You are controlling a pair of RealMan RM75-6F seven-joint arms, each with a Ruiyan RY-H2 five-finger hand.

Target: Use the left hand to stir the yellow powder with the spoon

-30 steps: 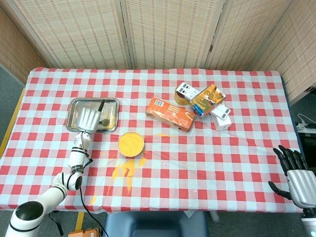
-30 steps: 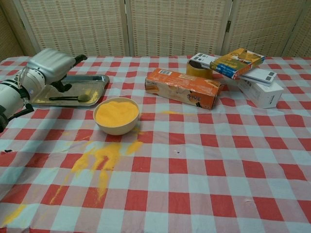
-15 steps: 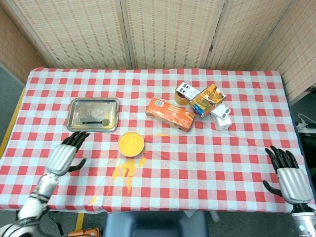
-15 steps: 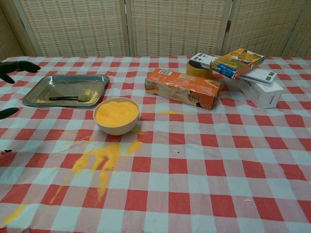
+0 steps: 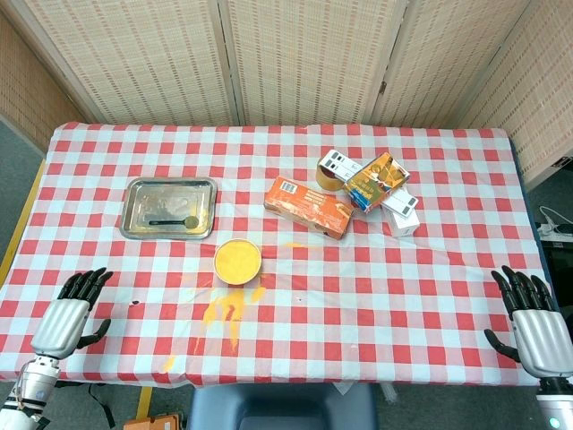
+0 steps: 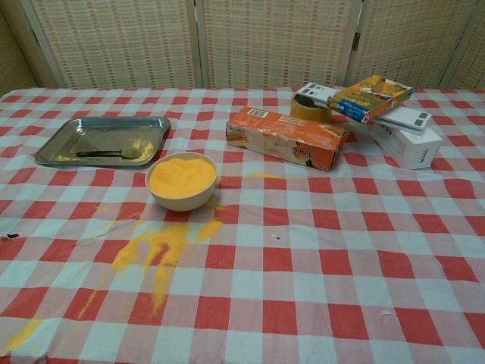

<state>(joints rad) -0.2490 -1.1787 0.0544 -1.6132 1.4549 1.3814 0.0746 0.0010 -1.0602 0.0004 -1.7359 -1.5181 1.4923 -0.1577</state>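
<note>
Lying in the metal tray at far left, spoon, bowl of yellow powder just right of it, left hand and right hand empty, fingers spread, at near edge.

Print on the orange box seems too blurred to read.

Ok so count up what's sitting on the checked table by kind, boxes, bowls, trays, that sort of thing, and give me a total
Boxes: 4 (orange box, colourful box, flat white box, white box)
Bowl of yellow powder: 1
Metal tray: 1
Spoon: 1
Tape roll: 1
Total: 8
</note>
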